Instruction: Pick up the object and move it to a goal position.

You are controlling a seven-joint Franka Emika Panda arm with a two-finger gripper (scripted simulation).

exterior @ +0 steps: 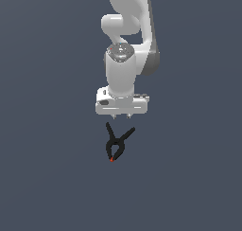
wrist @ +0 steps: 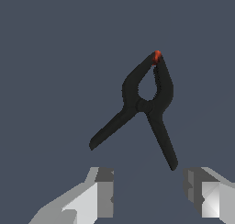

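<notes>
The object, a small black spring clamp, lies flat on the dark grey surface, its two thin handles splayed toward the arm and its tiny red tip pointing away. Just above the handle ends, my white gripper hangs on the arm, short fingertips pointing down. In the wrist view the clamp sits ahead of the fingers, not between them. There the gripper is open, with a wide gap between its pads and nothing held. The spread of the handles is wider than that gap.
A plain dark grey-blue surface fills both views. The arm's white links rise above the gripper at the top of the exterior view.
</notes>
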